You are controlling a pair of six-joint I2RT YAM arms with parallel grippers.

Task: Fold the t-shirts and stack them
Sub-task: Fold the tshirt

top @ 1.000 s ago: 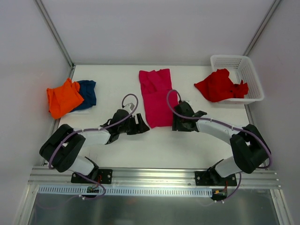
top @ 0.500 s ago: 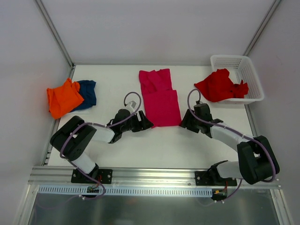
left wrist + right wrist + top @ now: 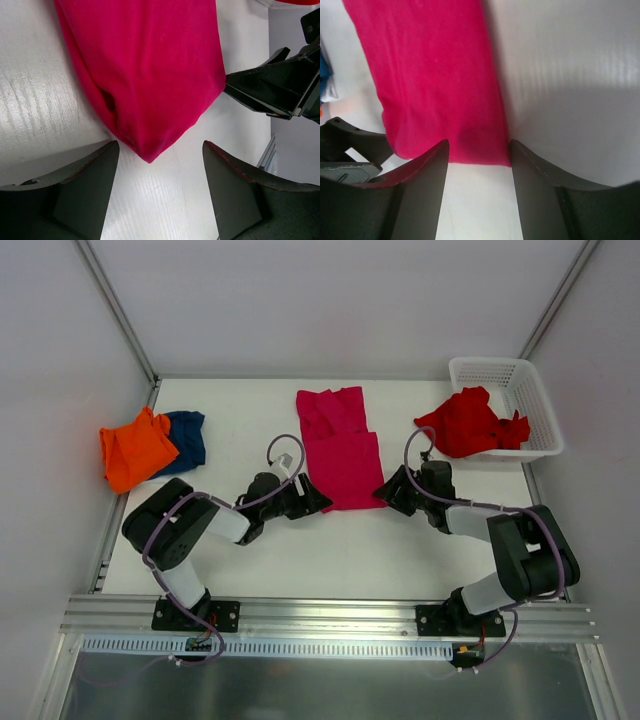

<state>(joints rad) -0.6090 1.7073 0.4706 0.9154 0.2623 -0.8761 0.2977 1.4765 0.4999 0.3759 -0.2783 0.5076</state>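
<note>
Two grippers flank the near edge of the pink t-shirt (image 3: 341, 452), which lies at the centre of the tabletop (image 3: 250, 420). We see the left gripper (image 3: 314, 502) and the right gripper (image 3: 386, 492) both spread apart, clamping nothing.

text: none readable | labels: none | brands: none | numbers: none | signs: none

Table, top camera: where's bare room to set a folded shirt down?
Bare table lies between the navy shirt and the magenta shirt, and along the near edge, in the middle. Crowded: the magenta shirt's near hem, flanked by left gripper and right gripper, and the far right, with the red shirt and basket.
</note>
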